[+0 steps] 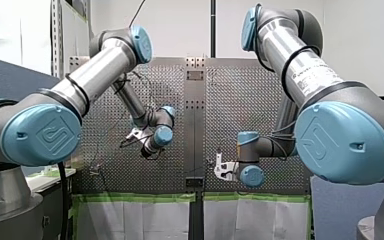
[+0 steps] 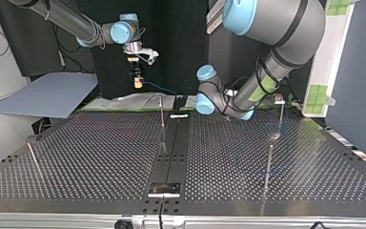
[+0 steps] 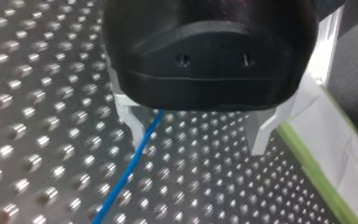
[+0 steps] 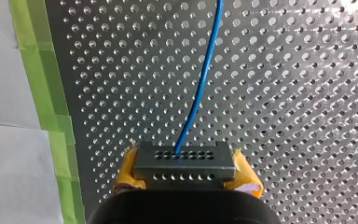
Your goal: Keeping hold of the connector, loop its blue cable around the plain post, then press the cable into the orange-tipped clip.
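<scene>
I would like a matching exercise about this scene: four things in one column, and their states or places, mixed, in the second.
1 connector
2 blue cable
3 left gripper
4 green tape

A open, gripping nothing
B along the table's edge
C clamped in the right gripper
D leaves the connector and runs over the table

Pairs: 1-C, 2-D, 3-A, 4-B

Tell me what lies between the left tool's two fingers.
In the left wrist view, the blue cable runs between the open fingers, close beside one; otherwise only perforated table.
</scene>
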You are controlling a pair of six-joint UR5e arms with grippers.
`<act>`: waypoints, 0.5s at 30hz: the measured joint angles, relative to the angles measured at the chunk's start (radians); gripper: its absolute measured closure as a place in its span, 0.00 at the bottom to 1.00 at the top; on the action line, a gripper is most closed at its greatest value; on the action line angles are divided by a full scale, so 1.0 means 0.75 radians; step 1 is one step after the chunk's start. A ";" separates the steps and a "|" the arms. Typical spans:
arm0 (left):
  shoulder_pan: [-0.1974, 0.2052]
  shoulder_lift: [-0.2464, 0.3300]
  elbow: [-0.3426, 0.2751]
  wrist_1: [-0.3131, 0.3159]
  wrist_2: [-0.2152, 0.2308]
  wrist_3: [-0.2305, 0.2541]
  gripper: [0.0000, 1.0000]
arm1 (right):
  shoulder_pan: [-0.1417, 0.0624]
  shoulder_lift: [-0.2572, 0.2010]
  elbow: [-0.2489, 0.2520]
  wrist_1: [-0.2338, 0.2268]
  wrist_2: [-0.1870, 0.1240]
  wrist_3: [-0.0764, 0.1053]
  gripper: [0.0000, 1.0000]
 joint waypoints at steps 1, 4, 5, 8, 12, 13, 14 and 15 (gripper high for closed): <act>-0.004 -0.007 0.001 -0.002 0.004 -0.005 0.00 | 0.000 0.000 0.000 0.000 0.000 0.000 1.00; -0.011 -0.022 0.004 -0.006 0.025 -0.027 0.00 | 0.000 0.000 0.001 0.002 0.000 -0.001 1.00; -0.013 -0.028 0.007 -0.009 0.034 -0.035 0.00 | 0.000 0.000 0.001 0.003 0.000 -0.002 1.00; -0.022 -0.057 0.025 -0.030 0.065 -0.067 0.00 | 0.000 0.000 0.001 0.005 0.000 -0.003 1.00; -0.037 -0.102 0.042 -0.053 0.114 -0.118 0.00 | 0.000 0.000 0.000 0.005 0.000 -0.004 1.00; -0.042 -0.110 0.044 -0.055 0.129 -0.133 0.00 | 0.000 0.000 0.000 0.006 0.000 -0.004 1.00; -0.045 -0.115 0.045 -0.057 0.140 -0.145 0.00 | 0.000 0.000 0.001 0.006 0.000 -0.004 1.00; -0.048 -0.117 0.046 -0.058 0.152 -0.157 0.00 | 0.001 0.000 0.000 0.005 0.000 -0.004 1.00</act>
